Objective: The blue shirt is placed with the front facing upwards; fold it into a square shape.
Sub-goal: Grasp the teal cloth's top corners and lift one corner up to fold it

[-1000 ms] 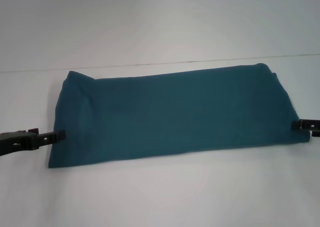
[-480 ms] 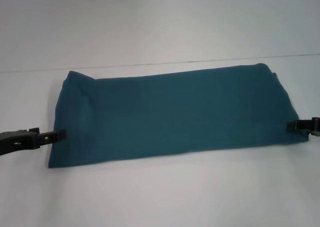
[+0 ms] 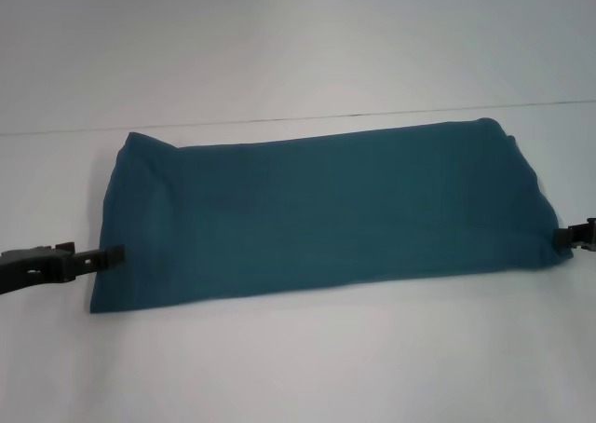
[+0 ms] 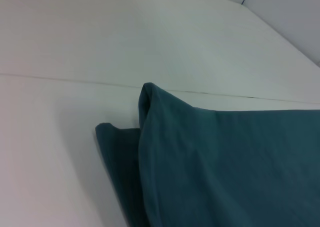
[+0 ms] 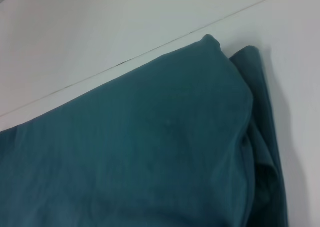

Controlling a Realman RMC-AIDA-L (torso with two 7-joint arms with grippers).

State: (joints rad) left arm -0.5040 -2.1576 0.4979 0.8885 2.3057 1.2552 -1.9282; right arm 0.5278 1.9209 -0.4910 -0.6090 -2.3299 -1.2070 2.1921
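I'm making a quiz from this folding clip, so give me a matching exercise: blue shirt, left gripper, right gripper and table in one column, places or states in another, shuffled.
1. blue shirt
2. left gripper
3. right gripper
4. table

A. white surface under everything
B. at the shirt's right end
C. folded into a long band
D. at the shirt's left end

Pairs: 1-C, 2-D, 3-B, 4-A

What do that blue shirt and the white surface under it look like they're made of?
The blue shirt looks like soft matte knit fabric, likely cotton: it drapes, creases and stacks in limp layers at its ends. The table looks like a smooth, hard white board with a faint sheen; a thin seam line crosses it. Its exact material is unclear.
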